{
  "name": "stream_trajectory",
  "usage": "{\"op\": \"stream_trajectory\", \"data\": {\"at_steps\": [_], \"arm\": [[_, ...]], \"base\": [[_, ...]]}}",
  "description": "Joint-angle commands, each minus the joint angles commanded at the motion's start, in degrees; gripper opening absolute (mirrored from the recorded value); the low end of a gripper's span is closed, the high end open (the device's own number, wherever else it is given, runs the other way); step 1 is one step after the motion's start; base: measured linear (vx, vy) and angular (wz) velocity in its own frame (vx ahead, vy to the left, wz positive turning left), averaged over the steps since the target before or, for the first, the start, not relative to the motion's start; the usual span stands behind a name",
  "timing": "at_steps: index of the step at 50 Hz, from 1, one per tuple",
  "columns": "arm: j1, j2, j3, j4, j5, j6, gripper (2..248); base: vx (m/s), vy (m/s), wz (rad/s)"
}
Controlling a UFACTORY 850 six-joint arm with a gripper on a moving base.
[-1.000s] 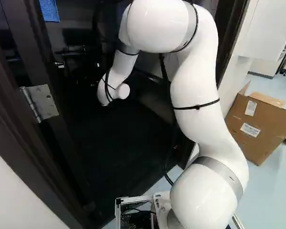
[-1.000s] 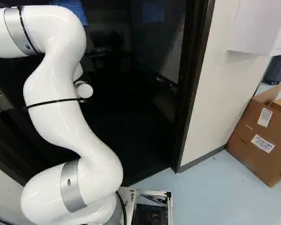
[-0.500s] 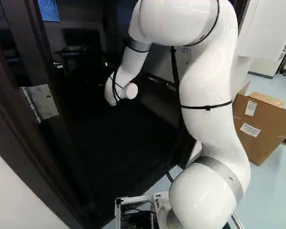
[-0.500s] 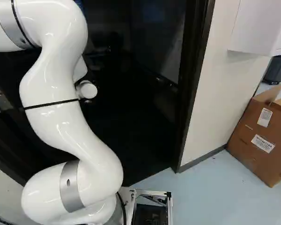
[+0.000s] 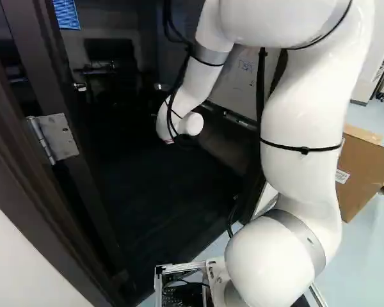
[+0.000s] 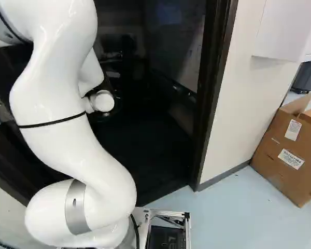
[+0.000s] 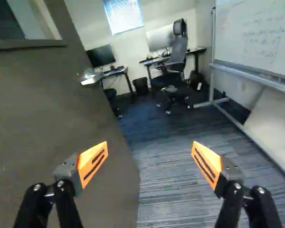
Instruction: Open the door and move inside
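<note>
The dark door [image 5: 83,185] stands open into the room, with its hinge [image 5: 59,137] at the left of the left base view. In the wrist view the door's broad face [image 7: 52,114] fills one side, and its silver handle [image 7: 91,76] lies farther ahead near the edge. My gripper [image 7: 149,148] is open, its orange-padded fingers wide apart with nothing between them. One finger overlaps the door's face in that view, the other the carpet; contact cannot be told. Against the dark doorway in the base views, the gripper cannot be made out below the white wrist.
The right door frame [image 6: 213,93] borders a pale wall, with a cardboard box [image 6: 287,150] beyond it. Inside the room are carpet [image 7: 168,166], a whiteboard [image 7: 256,35] on a stand, an office chair [image 7: 177,52], desks and a monitor [image 7: 101,56].
The arm has swung to the right in the left base view, and its wrist has shifted right in both base views. The base, door and frame have not moved.
</note>
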Motion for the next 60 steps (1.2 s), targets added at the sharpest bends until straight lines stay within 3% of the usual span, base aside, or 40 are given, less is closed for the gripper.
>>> {"op": "stream_trajectory", "data": {"at_steps": [32, 60], "arm": [[-9.37, 14.74, 17.81, 6.17, -1.27, -9.50, 247], [-15.16, 23.85, 28.82, 9.98, -2.05, -15.37, 247]], "base": [[0.000, 0.000, 0.000], [0.000, 0.000, 0.000]]}}
